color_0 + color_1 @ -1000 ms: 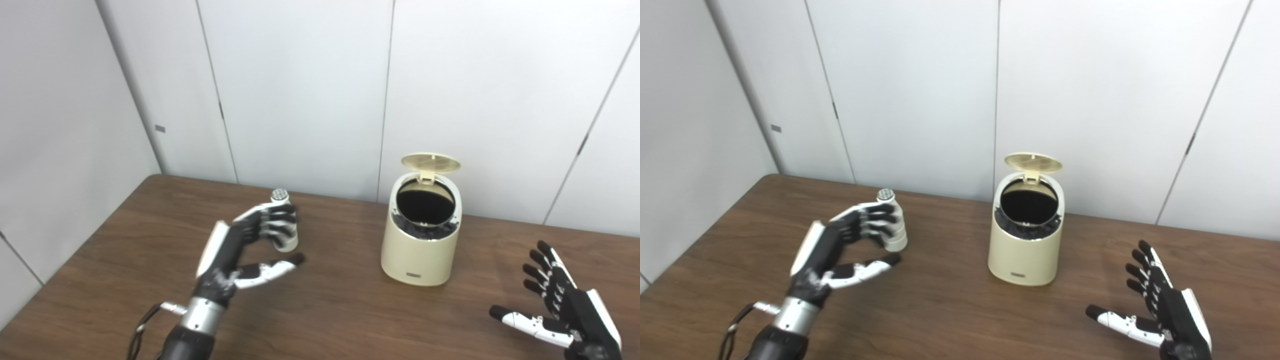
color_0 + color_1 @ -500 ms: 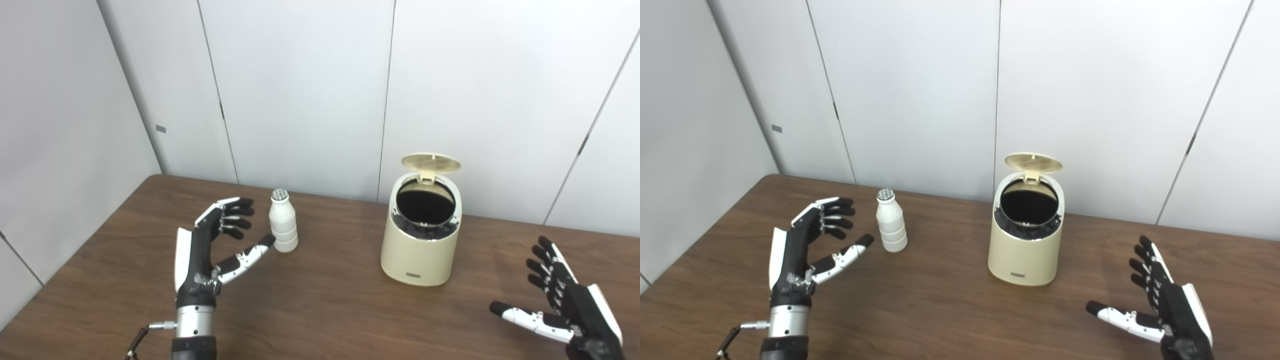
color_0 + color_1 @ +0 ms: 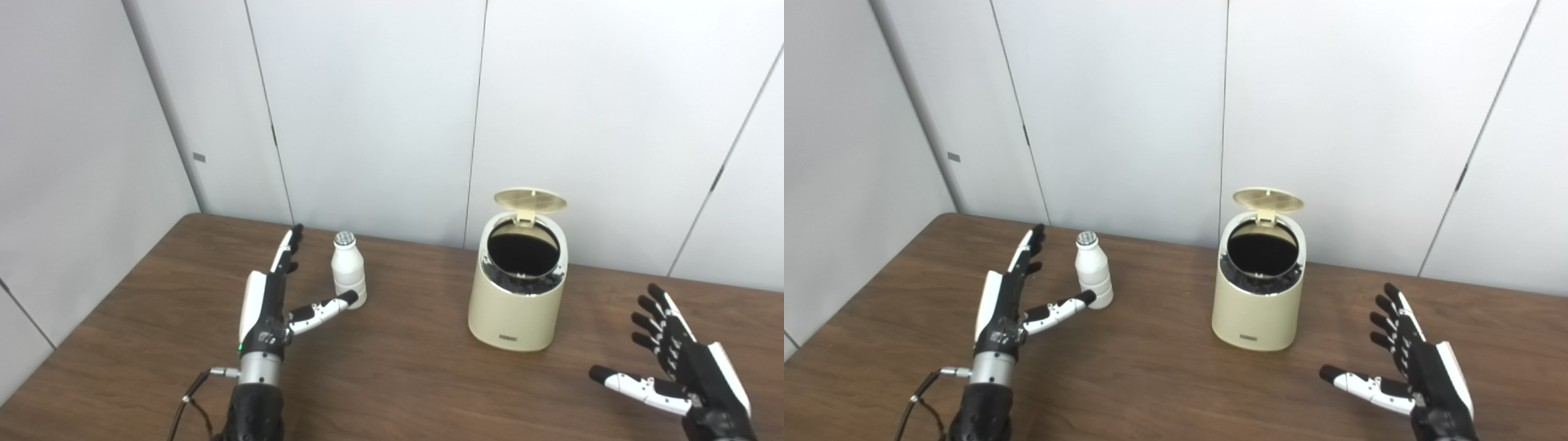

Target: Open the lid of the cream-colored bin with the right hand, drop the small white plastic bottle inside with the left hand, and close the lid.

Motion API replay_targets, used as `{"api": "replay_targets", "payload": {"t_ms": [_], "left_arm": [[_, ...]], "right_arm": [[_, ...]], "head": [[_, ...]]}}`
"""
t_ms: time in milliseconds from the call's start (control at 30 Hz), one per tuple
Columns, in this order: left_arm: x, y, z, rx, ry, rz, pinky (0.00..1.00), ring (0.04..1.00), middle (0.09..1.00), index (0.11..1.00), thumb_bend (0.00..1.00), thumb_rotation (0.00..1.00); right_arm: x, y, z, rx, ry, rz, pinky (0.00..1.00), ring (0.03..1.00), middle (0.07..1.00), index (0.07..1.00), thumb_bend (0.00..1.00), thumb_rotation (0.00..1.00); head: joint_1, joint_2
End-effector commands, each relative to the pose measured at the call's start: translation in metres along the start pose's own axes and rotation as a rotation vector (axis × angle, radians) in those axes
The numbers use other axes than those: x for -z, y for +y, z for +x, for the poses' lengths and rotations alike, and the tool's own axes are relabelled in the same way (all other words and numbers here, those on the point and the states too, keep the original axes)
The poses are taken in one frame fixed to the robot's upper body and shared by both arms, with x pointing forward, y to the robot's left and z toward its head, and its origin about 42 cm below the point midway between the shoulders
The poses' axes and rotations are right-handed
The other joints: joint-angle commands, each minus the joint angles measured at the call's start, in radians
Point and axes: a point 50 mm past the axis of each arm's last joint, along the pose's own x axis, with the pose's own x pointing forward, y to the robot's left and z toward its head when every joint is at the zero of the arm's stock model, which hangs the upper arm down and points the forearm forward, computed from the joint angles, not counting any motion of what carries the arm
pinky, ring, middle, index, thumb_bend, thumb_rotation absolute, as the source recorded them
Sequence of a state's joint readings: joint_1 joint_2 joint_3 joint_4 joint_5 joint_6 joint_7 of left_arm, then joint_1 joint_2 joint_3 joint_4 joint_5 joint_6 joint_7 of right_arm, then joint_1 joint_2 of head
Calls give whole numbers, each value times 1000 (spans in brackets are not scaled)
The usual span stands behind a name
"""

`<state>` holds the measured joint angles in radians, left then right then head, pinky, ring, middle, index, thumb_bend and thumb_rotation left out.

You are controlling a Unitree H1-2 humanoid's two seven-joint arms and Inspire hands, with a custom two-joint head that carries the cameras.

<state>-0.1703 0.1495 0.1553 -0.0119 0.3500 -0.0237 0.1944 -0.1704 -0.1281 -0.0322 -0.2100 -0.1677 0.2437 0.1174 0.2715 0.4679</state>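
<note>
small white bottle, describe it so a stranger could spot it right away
On the brown wooden table, look left of the cream bin with its lid up. The small white bottle stands upright beside the open left hand: ribbed white plastic body, silvery cap.

I am looking into what reads as a plain test room or lab, not a home. Across the top of the frame run bare grey-white wall panels [image 3: 380, 110] with thin dark seams between them, and another panelled wall [image 3: 73, 153] angles in at the upper left, meeting in a corner. A small grey tag [image 3: 199, 157] sits on the back wall. The lower half of the frame is filled by a brown wood-grain table [image 3: 404, 380]. I see no furnishings or decoration on the walls.
</note>
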Motion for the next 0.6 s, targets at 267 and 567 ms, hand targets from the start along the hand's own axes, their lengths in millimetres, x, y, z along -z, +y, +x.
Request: {"api": "replay_targets", "payload": {"t_ms": [267, 567], "left_arm": [[-10, -10, 32, 28, -57, 45, 834, 880, 891, 910, 884, 196], [-12, -12, 45, 41, -61, 55, 772, 831, 852, 879, 873, 168]], "right_arm": [[-22, -4, 7, 10, -114, -13, 841, 899, 943, 963, 661, 21], [-24, -4, 5, 16, -108, -14, 836, 894, 942, 960, 653, 0]], "head": [[-10, 6], [-16, 8]]}}
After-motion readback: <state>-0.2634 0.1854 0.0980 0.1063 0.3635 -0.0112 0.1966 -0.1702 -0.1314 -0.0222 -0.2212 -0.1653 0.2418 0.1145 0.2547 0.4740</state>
